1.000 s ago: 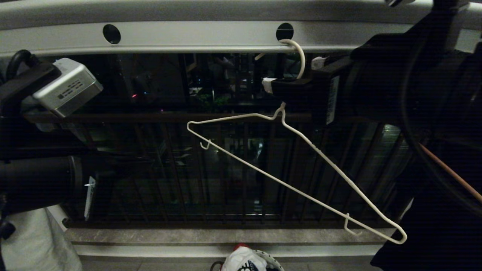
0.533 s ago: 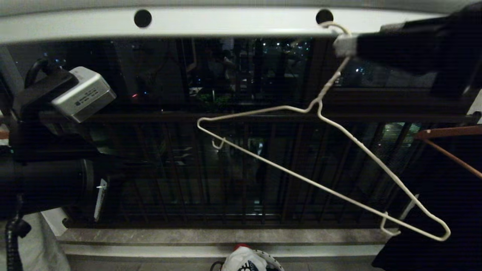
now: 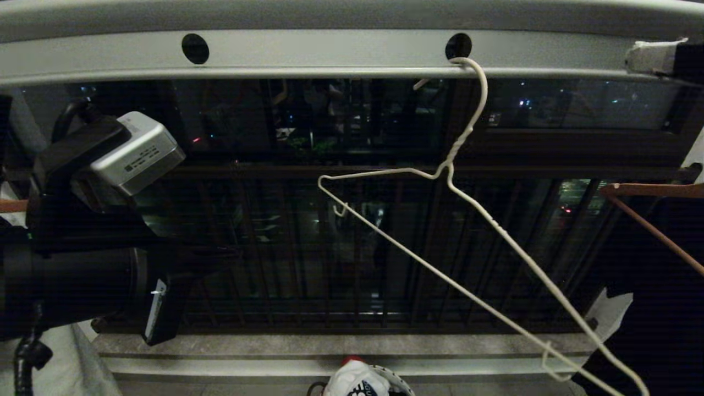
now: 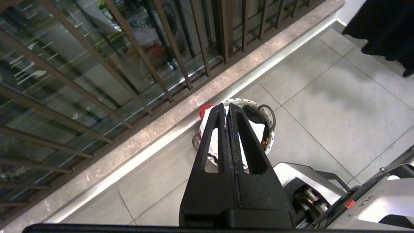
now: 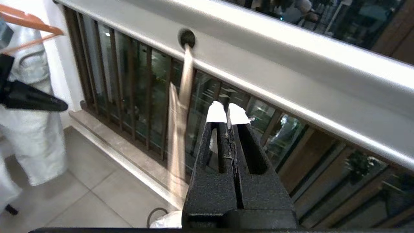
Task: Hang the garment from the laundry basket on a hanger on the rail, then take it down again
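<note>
Off-white wire hanger (image 3: 467, 242) hooked in a hole of the pale grey rail (image 3: 330, 52), tilted steeply and bare.

The right pincer (image 5: 228, 113) is clenched on nothing, near the rail and apart from the hanger; the left pincer (image 4: 226, 111) is likewise clenched and empty, high above the laundry basket (image 4: 270, 142) on the floor by the balcony sill. The garment (image 3: 355, 382) lies bunched in that basket, not yet picked up. The hanger looks blurred in the right wrist view, so it may be swinging; reaching for it while it swings could knock its hook out of the hole. Loading the shirt onto such a lopsided hanger risks it sliding off the low arm.
</note>
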{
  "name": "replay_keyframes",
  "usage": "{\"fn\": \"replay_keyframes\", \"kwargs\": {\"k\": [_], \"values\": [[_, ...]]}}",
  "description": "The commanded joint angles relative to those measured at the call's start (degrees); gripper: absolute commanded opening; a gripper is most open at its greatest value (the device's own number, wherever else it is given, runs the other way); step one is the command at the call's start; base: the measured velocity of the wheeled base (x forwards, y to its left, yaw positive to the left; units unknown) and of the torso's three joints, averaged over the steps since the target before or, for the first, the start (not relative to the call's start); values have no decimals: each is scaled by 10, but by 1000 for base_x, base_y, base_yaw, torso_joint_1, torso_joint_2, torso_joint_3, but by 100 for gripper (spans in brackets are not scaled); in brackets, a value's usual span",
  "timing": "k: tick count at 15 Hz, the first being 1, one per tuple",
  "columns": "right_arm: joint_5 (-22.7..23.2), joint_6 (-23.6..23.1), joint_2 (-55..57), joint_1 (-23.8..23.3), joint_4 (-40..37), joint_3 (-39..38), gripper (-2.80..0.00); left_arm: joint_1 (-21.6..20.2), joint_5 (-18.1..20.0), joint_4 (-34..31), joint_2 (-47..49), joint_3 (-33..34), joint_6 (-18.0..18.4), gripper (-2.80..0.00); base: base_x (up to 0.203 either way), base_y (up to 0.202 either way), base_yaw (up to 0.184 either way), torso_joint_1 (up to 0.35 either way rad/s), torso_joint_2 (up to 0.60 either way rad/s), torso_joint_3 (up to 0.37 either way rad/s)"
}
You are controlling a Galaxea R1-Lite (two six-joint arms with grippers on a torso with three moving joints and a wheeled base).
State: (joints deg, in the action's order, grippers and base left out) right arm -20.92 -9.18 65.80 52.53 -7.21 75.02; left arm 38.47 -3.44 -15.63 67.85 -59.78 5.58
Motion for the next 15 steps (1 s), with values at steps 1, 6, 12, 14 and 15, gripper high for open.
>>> {"fn": "replay_keyframes", "kwargs": {"k": [1,6,12,14,15], "values": [[-2,-1,-25,0,-3,-16,-280,0,0,-1,0,-1,0,-280,0,0,0,0,0,0],[0,6,-63,-15,-19,-68,-280,-4,-1,-5,-44,10,-2,-280,0,0,0,0,0,0],[3,6,-169,-141,-70,-125,-280,-78,-46,-4,-179,80,-3,-280,0,0,0,0,0,0],[2,6,-216,-199,-73,-143,-280,-120,-69,-2,-246,113,-1,-280,0,0,0,0,0,0],[2,7,-239,-226,-74,-155,-280,-166,-74,-2,-282,130,0,-280,0,0,0,0,0,0]]}}
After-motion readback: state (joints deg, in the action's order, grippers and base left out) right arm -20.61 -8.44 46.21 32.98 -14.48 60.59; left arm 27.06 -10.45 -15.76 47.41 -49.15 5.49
